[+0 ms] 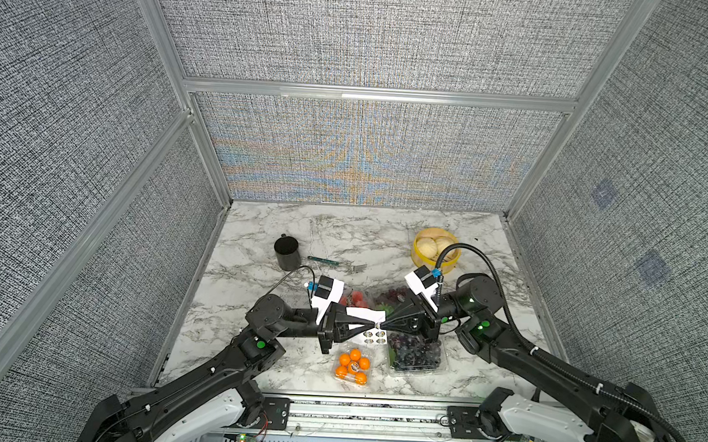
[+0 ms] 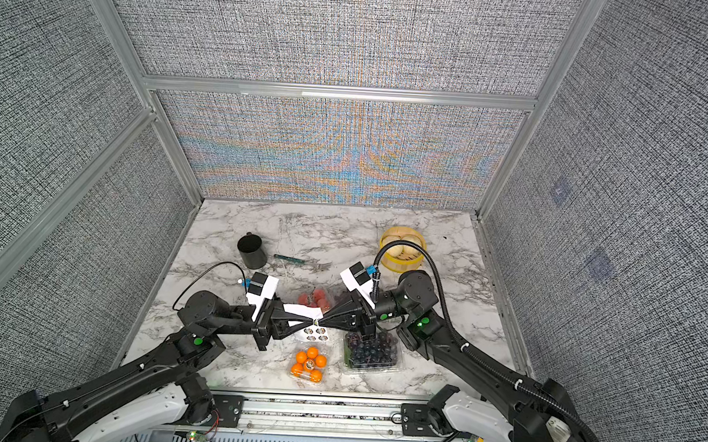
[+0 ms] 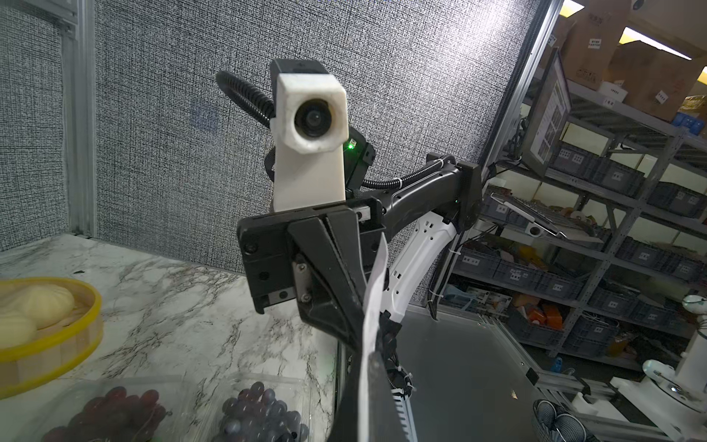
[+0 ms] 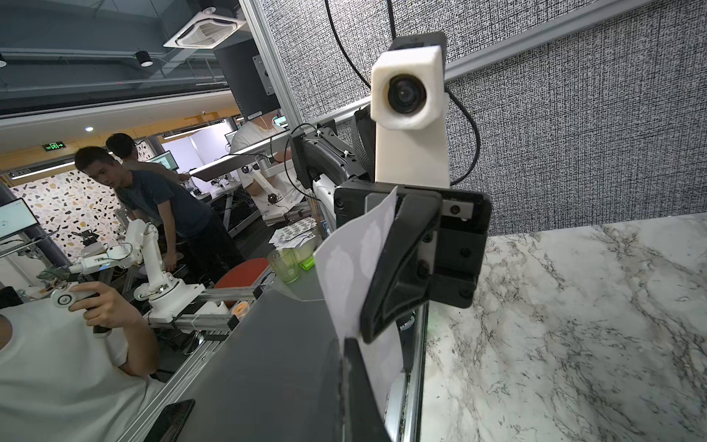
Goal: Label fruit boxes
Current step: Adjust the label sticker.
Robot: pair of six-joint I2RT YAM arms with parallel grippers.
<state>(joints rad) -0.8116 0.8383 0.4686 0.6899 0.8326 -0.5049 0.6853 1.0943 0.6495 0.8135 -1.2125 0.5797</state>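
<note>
Step in hand: peeling a label off the sticker sheet (image 1: 366, 315), held in the air just behind the orange-ball box (image 1: 353, 365). The left gripper (image 1: 369, 327) and right gripper (image 1: 384, 324) meet tip to tip there, above the tabletop (image 1: 232, 290).

Left fingers (image 4: 401, 260): pressed together, pinching the sheet. It stands up between them, blank back toward the right wrist view.

Right fingers (image 3: 336, 264): also pressed together, pinching at the sheet's free edge. Whether they have a label corner or the bare backing is too small to tell.

Four round labels (image 1: 373, 337) show in both top views, between the fingertips and the orange-ball box.

Doing it well, as I judge it:
- The left gripper keeps the backing firm and doesn't follow the pull.
- The right gripper draws away slowly and slightly upward, so the label peels rather than the sheet tearing or slipping out.
- The grip should take only the label's corner, so the sticky face stays free to press down.
- The sheet should stay clear of the lids below.

Boxes, all on the tabletop:
- The dark grape box (image 1: 416, 356) sits just beside the orange-ball box, on the right arm's side.
- The strawberry box (image 1: 354, 299) is behind the orange-ball box, partly hidden by the left gripper.
- The red-green grape box (image 1: 390, 298) is behind it too, toward the right arm's side, partly under the right gripper.
</note>
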